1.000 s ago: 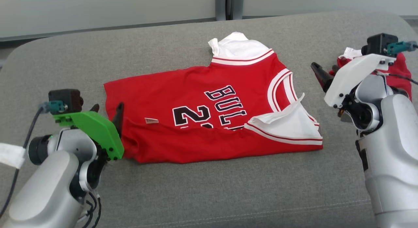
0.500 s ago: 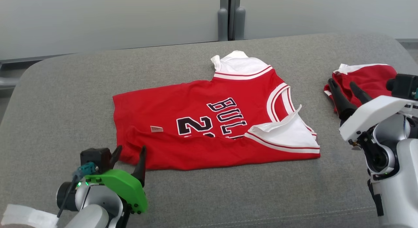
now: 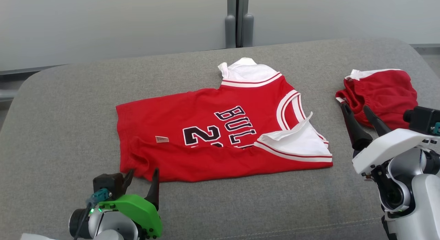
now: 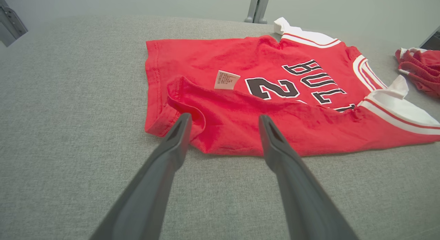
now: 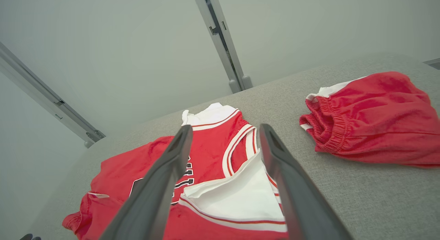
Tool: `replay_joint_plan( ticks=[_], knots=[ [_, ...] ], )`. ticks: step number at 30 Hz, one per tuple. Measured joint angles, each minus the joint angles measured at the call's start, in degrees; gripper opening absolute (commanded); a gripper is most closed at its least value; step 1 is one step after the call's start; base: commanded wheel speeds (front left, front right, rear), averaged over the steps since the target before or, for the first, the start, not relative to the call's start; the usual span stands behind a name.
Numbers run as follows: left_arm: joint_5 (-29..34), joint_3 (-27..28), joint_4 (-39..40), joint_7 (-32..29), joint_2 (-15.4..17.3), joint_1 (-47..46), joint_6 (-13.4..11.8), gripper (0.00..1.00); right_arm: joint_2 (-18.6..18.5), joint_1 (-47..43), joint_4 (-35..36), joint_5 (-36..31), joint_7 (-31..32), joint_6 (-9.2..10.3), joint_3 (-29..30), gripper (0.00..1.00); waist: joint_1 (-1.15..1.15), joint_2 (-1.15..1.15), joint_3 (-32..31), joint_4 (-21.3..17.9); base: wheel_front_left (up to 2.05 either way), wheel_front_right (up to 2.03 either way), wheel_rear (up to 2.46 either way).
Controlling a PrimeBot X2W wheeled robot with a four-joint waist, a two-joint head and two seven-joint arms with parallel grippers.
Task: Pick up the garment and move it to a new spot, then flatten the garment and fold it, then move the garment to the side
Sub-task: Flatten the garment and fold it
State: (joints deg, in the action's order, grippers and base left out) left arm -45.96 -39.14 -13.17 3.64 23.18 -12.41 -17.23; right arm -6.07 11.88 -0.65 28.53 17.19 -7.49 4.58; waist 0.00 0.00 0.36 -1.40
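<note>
Hovering at the jersey (image 3: pixel 192 106) hem, left gripper (image 3: pixel 143 171) gapes (empty); right gripper (image 3: pixel 354 107), raised, gapes too.

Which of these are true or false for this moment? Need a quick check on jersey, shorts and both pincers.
1. The red jersey lies on the grey cushion with its near long edge folded over. True.
2. The left pincer is shut on the jersey's hem. False: its jaws stand open at the jersey's near corner, gripping nothing.
3. The red shorts lie on top of the jersey. False: they lie apart from it, on the robot's right.
4. The right pincer is open and holds nothing. True.
5. A small white label shows on the jersey. True.
</note>
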Motion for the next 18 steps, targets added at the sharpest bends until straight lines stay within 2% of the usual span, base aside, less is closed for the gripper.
replay_joint_plan(
  ticks=[8,9,10,11,12,18],
  knots=[
    [0.91,-1.34,-2.91,1.57,-1.97,-0.47,0.59,0.99,0.27,-1.14,1.34,-0.32,-1.0,0.0,-0.65,1.0,0.0,0.0,0.69,-0.73,0.0,0.0,0.0],
    [1.12,-1.46,-3.45,1.89,-2.22,-0.71,0.64,0.77,0.38,-1.15,1.46,-0.32,-1.07,0.0,-0.65,1.0,0.0,0.0,0.84,-0.83,0.0,0.0,0.0],
    [1.25,-1.49,-3.93,2.32,-2.48,-1.05,0.69,0.45,0.41,-1.2,1.61,-0.3,-1.12,0.0,-0.62,1.0,0.0,0.0,1.0,-0.94,0.0,0.0,0.0],
    [1.26,-1.52,-4.34,2.64,-2.78,-1.42,0.86,0.27,0.47,-1.22,1.71,-0.15,-1.14,0.0,-0.58,1.0,0.0,0.0,1.16,-1.05,0.0,0.0,0.0],
    [1.37,-1.64,-4.78,3.04,-3.11,-1.7,1.0,0.0,0.58,-1.22,1.86,0.01,-1.15,0.0,-0.49,1.0,0.0,0.0,1.32,-1.16,0.0,0.0,0.0],
    [1.81,-1.99,-8.68,5.2,-5.34,-3.69,2.66,0.0,0.77,-1.2,2.92,0.48,-1.49,0.0,-0.08,1.0,0.0,0.0,2.51,-1.75,0.0,0.0,0.0]
  ],
)
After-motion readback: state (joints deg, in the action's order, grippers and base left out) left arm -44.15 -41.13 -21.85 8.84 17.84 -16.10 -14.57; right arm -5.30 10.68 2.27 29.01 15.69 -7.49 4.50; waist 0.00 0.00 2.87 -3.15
